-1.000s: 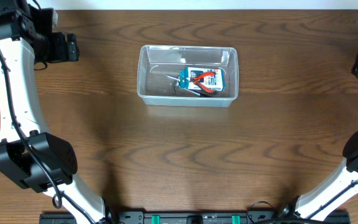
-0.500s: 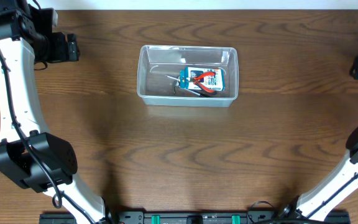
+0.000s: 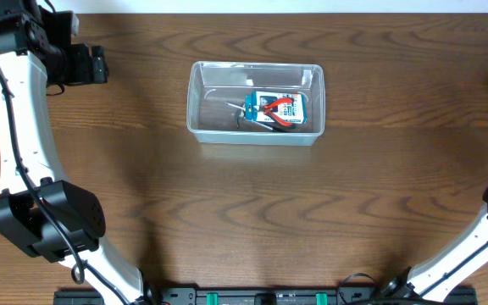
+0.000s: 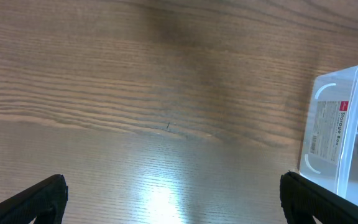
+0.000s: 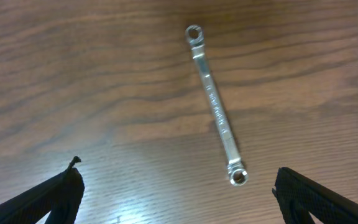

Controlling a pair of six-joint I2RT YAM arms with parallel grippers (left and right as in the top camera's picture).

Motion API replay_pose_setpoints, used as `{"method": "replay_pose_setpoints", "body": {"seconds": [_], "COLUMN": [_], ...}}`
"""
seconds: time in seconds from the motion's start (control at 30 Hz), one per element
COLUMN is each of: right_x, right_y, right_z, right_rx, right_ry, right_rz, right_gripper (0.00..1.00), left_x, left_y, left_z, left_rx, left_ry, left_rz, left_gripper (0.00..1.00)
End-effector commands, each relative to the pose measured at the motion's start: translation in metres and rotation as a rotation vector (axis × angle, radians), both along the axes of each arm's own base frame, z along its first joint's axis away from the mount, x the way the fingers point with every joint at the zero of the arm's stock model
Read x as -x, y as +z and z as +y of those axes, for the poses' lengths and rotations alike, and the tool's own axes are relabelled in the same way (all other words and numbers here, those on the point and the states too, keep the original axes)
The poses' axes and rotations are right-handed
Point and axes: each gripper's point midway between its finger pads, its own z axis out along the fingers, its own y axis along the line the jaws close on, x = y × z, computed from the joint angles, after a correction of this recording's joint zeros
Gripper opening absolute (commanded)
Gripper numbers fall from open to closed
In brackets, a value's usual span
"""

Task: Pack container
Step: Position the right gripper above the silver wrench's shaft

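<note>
While both grippers stand fully open and hold nothing, the left gripper [image 4: 173, 202] hangs over the table [image 4: 135, 93], with the container [image 4: 344, 137] just entering its wrist view at the right, labelled end wall toward it. Beyond the right gripper [image 5: 179, 193] a wrench [image 5: 217, 104] (a ring at each end) lies flat on the wood, untouched. From overhead, the container sits mid-table toward the far edge, well apart from both grippers, with red-handled pliers [image 3: 282, 108] on a blue-and-white pack [image 3: 262, 98] in its right half.
</note>
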Motion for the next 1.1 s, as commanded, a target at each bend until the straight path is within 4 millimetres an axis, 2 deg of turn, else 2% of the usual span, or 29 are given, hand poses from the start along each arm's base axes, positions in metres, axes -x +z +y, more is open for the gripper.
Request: {"method": "replay_pose_setpoints", "body": {"seconds": [0.0,0.23,0.6,0.87,1.07], "right_x": [0.006,0.013,0.011,0.021,0.019], "right_y": [-0.015,-0.046,-0.047,-0.081,-0.087], "right_z": [-0.014,-0.017,-0.035,-0.034,-0.034], "right_rx": [-0.012,-0.056,0.003,-0.047,-0.058], "right_ry": [-0.033,-0.046,-0.069,-0.080,-0.075], "right_rz": [0.011,0.056,0.042,0.099,0.095], "right_gripper": [0.99,0.99,0.99,0.99,0.99], "left_x": [0.002,0.002,0.002,0.002,0.002], "left_y": [0.001,0.001,0.001,0.001,0.001], "left_z": [0.003,0.003,0.003,0.003,0.003], "left_rx": [-0.010,-0.010,-0.010,-0.010,-0.010], "left_ry": [0.002,0.002,0.002,0.002,0.002], "left_rz": [0.002,0.002,0.002,0.002,0.002], "left_gripper": [0.98,0.98,0.98,0.98,0.98]}}
